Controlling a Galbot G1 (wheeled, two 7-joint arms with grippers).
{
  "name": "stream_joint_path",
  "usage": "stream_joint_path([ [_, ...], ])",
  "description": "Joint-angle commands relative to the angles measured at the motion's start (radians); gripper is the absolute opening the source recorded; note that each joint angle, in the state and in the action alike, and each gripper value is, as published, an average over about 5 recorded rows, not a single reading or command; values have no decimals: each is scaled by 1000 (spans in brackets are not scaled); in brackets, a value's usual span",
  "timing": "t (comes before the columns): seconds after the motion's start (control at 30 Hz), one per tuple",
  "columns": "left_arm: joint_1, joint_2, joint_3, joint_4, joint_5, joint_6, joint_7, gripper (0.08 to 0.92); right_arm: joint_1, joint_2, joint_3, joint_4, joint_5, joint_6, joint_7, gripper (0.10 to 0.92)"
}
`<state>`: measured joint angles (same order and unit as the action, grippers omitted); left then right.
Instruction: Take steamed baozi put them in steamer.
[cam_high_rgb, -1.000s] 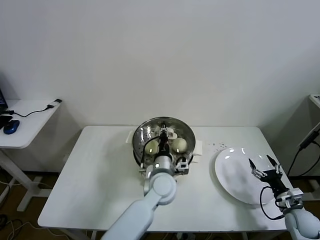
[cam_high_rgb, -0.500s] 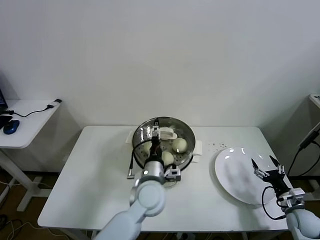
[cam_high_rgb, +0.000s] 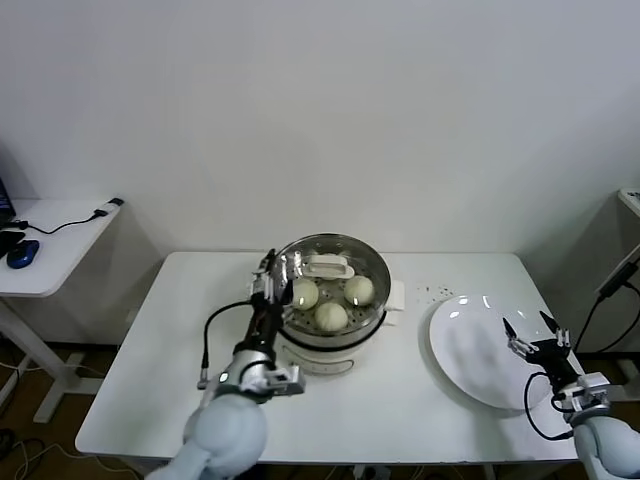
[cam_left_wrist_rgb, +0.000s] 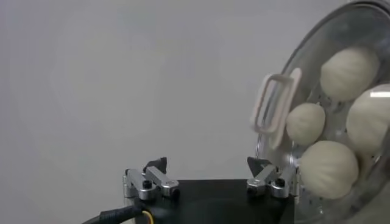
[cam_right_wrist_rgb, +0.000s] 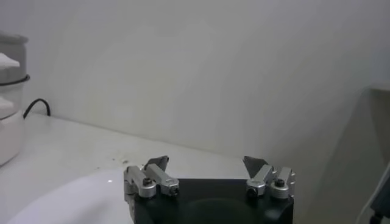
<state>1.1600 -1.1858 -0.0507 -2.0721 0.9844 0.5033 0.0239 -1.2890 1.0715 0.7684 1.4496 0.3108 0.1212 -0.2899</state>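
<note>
The left tool (cam_high_rgb: 268, 285) is seen spread and empty at the steamer's (cam_high_rgb: 370, 316) nine o'clock rim. Four baozi (cam_left_wrist_rgb: 328, 168) are seated on its tray. At three o'clock on the counter (cam_high_rgb: 170, 350), the right tool (cam_high_rgb: 532, 331) is held spread over the plate (cam_high_rgb: 465, 350).

Steamer (cam_high_rgb: 326, 300) mouth covered by a clear lid; left tool (cam_high_rgb: 264, 283) flanks its rim.

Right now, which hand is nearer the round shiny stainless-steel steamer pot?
Left. The left hand hangs open at the steamer pot's left rim; the right hand waits open over the flat white plate.
</note>
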Motion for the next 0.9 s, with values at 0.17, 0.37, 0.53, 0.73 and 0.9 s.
stream_joint_path([
  [0.17,431,-163,-684,1,-1016,-605,-96,823,-62,33,9,149,-13,-34,27,823],
  [0.37,473,-250,-751,76,-1120,-587,-64,823,-86,51,8,186,-3,-35,23,823],
  [0.53,491,-284,-752,77,-1109,-572,-57,823,-104,77,-1,215,21,-30,5,823],
  [0.73,502,-300,-755,59,-1054,-579,-49,823,-118,101,-13,247,41,-29,-1,823],
  [0.9,518,-300,-768,45,-1046,-580,-38,823,-119,102,-13,253,52,-28,-2,823],
])
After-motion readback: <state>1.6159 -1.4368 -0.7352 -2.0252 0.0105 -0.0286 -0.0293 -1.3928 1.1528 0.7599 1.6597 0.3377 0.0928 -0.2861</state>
